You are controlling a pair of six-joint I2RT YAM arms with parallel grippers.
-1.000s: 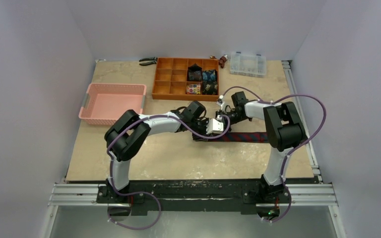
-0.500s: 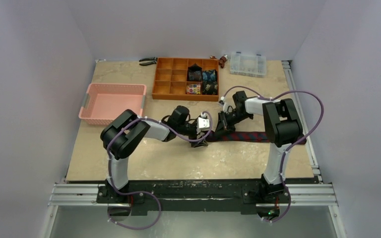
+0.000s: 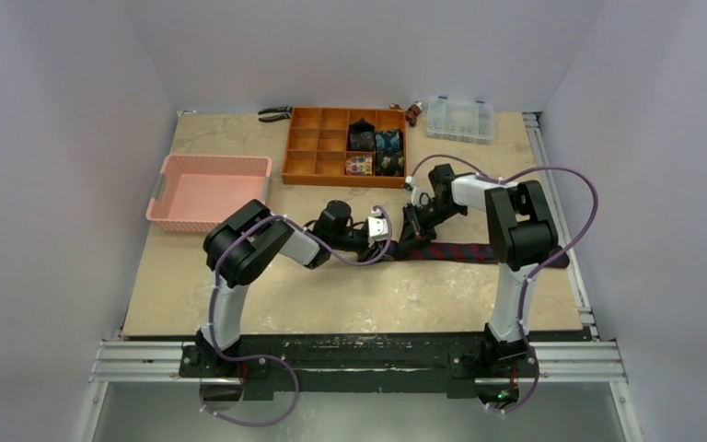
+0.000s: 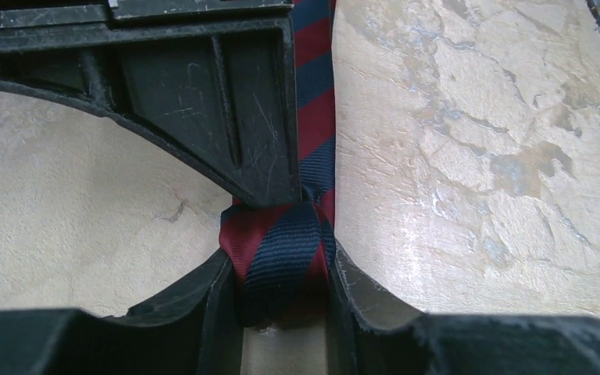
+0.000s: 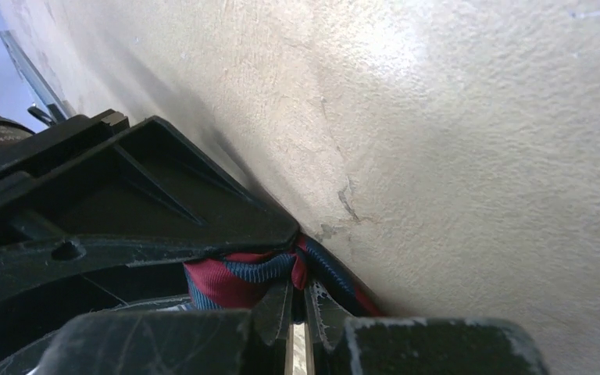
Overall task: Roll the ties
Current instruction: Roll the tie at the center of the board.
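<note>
Striped tie (image 4: 315, 117) on table (image 3: 331, 295), betw. the arms: L gripper (image 4: 285, 269) clamps its barely started roll, R gripper (image 5: 297, 305) closed, tips against it. Most length lies unrolled. Few rolled ties (image 3: 375, 152) sit in orange organizer (image 3: 313, 147).

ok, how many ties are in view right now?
5. One navy-red striped tie lies stretched on the table. Four sit rolled in the orange organizer: black roll, blue roll, multicoloured roll, dark roll. Others may be hidden.

beige table (image 3: 350, 295) bears tie (image 3: 465, 250), tray (image 3: 331, 180), basket (image 3: 212, 160).
</note>
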